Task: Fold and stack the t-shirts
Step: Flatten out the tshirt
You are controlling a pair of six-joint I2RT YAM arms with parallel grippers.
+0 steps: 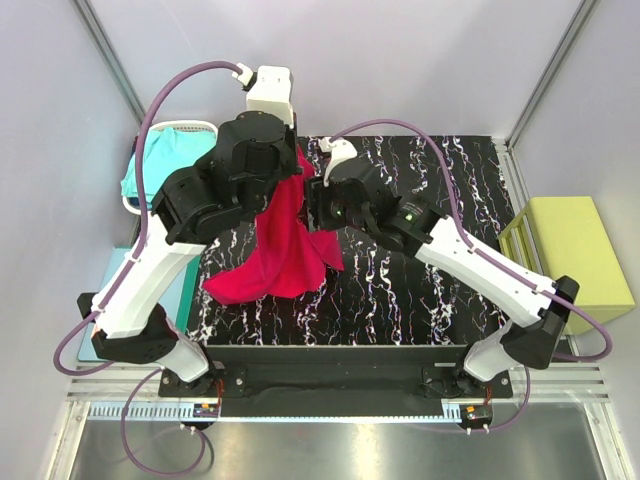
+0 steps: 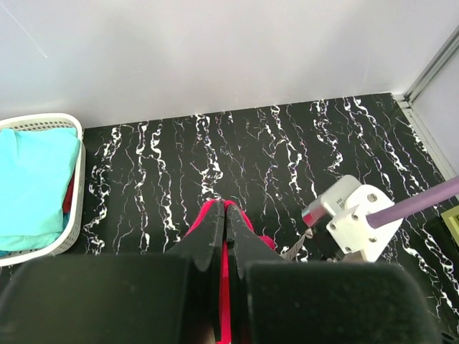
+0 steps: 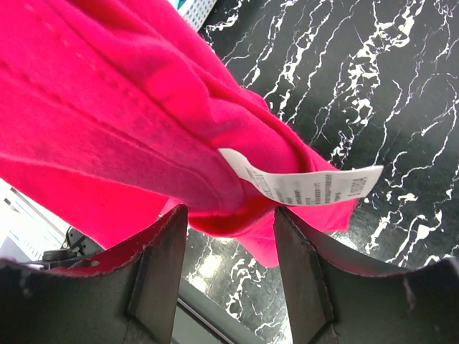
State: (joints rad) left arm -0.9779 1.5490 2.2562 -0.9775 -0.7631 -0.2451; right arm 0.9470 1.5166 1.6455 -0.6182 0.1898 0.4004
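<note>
Progress is slight: crimson t-shirt [image 1: 285, 245] hangs unfolded over the bench [image 1: 420, 290], pinched by closed left fingers [image 2: 215, 226], right fingers [image 3: 161, 258] open around its labelled edge; turquoise t-shirt [image 1: 160, 160] lies in the basket [image 1: 205, 127], nothing stacked.

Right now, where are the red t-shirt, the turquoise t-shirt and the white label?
red t-shirt [image 1: 285, 255], top view, middle of cloth
turquoise t-shirt [image 2: 32, 179], left wrist view, upper surface
white label [image 3: 308, 188], right wrist view, its middle

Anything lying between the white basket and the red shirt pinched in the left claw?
Nothing: in the left wrist view, only bare black marbled tabletop separates the basket from the red shirt held in the shut left claw.
</note>
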